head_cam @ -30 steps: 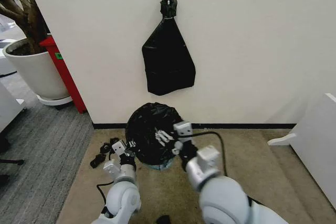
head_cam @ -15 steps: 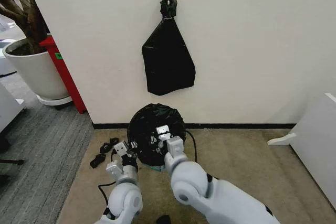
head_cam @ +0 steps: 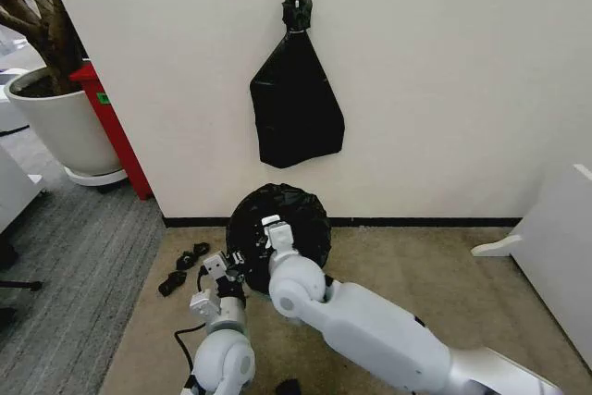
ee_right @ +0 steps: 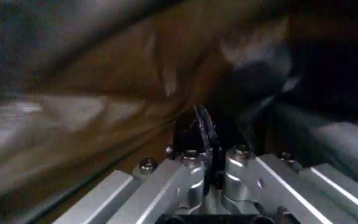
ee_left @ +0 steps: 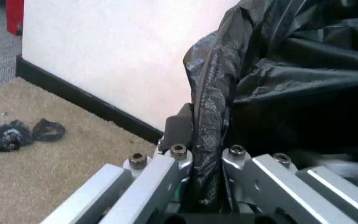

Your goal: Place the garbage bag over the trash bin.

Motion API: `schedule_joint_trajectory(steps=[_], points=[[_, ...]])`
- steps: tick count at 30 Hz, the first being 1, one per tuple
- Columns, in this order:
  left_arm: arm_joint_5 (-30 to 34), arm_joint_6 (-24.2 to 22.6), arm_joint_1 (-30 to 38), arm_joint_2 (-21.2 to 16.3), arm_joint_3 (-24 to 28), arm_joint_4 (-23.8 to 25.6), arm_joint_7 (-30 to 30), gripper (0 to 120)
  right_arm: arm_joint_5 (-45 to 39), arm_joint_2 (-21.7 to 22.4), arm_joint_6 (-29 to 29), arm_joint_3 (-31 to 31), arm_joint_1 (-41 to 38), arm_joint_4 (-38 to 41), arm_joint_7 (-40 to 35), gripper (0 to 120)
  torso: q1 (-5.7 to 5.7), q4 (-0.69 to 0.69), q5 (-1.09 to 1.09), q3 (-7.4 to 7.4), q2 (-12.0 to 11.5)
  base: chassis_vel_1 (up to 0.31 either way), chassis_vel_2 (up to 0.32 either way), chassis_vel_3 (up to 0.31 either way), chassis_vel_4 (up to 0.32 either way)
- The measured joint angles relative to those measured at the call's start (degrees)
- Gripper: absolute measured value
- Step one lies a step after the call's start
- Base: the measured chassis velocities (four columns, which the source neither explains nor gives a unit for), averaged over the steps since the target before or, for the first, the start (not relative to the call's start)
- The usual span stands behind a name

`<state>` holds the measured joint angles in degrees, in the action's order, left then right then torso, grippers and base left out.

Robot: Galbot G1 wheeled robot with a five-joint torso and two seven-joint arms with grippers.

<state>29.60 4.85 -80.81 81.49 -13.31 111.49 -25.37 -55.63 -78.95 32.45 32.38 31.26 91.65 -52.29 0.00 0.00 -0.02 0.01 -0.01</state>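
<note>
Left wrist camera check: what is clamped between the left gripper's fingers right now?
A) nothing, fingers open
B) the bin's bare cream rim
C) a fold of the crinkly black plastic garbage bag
C: the left gripper fingers pinch a fold of the crinkly black plastic garbage bag.

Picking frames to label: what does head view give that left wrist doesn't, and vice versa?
Head view alone: the black bundle hanging on the wall, the plant pot, and the right hand at the garbage bag. Left wrist alone: the left hand pinching a fold of bag film between its fingers. Both: the bag, black baseboard, floor scraps.
</note>
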Motion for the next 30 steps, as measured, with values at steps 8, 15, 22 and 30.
schedule_joint_trajectory(steps=[8, 15, 22, 30], points=[[-1.24, 0.35, -1.94, 0.93, 0.01, 1.58, 0.52, 1, 1.34, -2.40, -1.17, 1.38, -3.22, -8.63, 1.59, 0, 0.00, 0.00, 0.00, 0.00, 0.00, 0.000, 0.000, 0.000, 0.000], [-1.58, 0.40, -2.94, 1.18, -0.02, 2.65, 0.71, 1, 2.43, -3.04, -1.81, 2.41, -4.13, -10.69, 2.68, 0, 0.00, -0.01, 0.02, -0.01, 0.00, 0.000, 0.000, 0.000, 0.000], [-1.99, 0.47, -3.89, 0.75, -0.31, 2.89, 0.96, 1, 3.68, -3.49, -2.56, 0.93, -6.13, -12.97, 4.07, 0, 0.00, 0.00, 0.02, -0.01, 0.01, 0.000, 0.000, 0.000, 0.000], [-1.77, 0.49, -3.20, 0.56, -0.43, 2.73, 0.93, 1, 5.10, 0.59, -2.82, 0.81, -3.70, -10.73, 5.06, 0, 0.00, -0.03, 0.02, -0.01, 0.01, 0.000, 0.000, 0.000, 0.000]])
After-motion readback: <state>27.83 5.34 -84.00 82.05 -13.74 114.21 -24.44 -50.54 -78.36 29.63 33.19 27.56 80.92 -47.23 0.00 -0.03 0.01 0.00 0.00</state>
